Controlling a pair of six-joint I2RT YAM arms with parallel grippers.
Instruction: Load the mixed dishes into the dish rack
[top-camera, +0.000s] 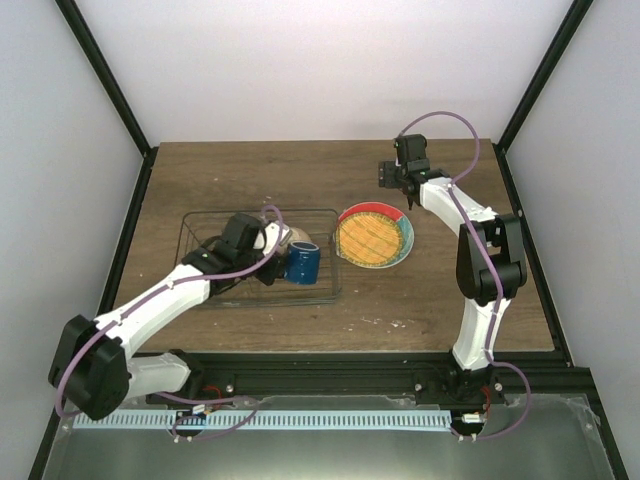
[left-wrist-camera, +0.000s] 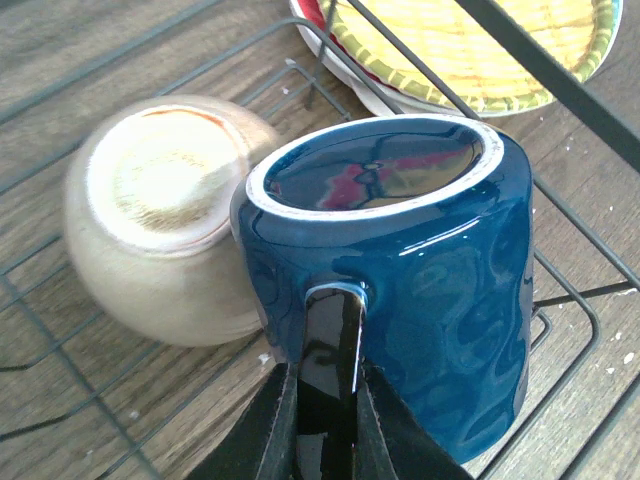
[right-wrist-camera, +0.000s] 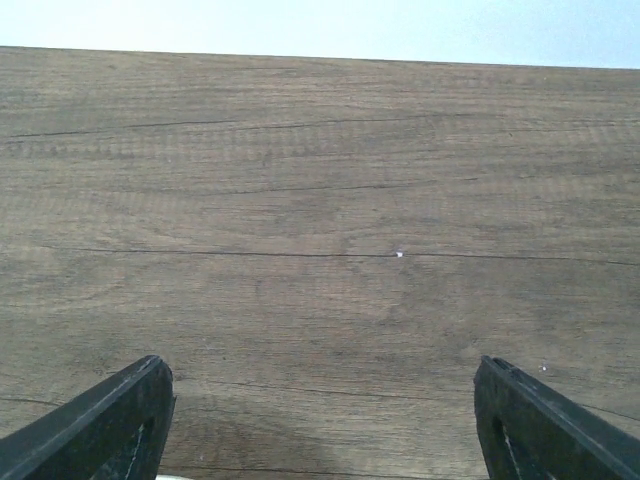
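Two arms work over a wooden counter (top-camera: 250, 175) in the overhead view. The wire dish rack (top-camera: 200, 225) sits left of centre. The left arm reaches into it from the near left. A dark blue mug (top-camera: 303, 262) is at the right end of the rack, with a cream bowl (top-camera: 284, 238) just behind it, partly hidden by the wrist. A stack of plates lies flat on the counter, just right of the rack and outside it. The yellow-orange grid plate (top-camera: 372, 238) is on top, and a red plate (top-camera: 358, 209) shows as an arc at its far edge. The right arm stands well beyond the plates, over bare wood.

Left wrist view: the left jaws are nearly closed on the handle of the mug (left-wrist-camera: 400, 270). One end of the mug, ringed in white, faces up and away. Whether this is the mouth or the base cannot be determined. The bowl (left-wrist-camera: 160, 215) touches the mug's left side and shows its pale unglazed underside. Both are over the rack's floor wires, with its rim (left-wrist-camera: 560, 75) crossing the upper right. Beyond that are the grid plate (left-wrist-camera: 470, 50), a sliver of the red plate (left-wrist-camera: 318, 12) and a whitish plate edge (left-wrist-camera: 365, 97).

Right wrist view: the right jaws stand wide apart with nothing between them. Only the bare counter (right-wrist-camera: 320, 200) is below.
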